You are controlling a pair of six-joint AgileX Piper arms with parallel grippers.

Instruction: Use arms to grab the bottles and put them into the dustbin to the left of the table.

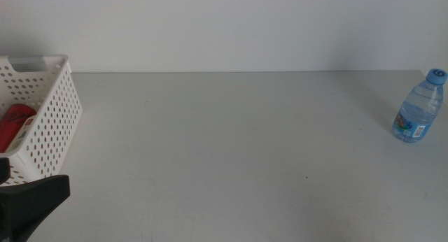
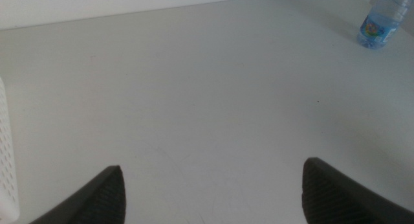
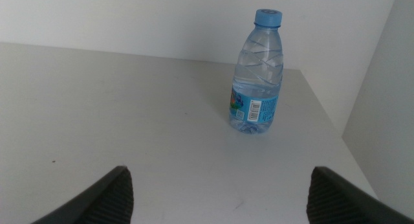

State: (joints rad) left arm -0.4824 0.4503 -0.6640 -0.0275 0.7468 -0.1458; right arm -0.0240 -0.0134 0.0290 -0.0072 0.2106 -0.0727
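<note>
- Water bottle stands upright at far right of the table.
- Red can lies in the basket, far left.
- Left gripper and right gripper: both released, holding nothing.

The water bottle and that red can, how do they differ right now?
The water bottle stands upright on the table at its right side; the red can lies inside the white basket at the left. The bottle is clear with a blue cap; the can is opaque red. Neither gripper holds either.
</note>
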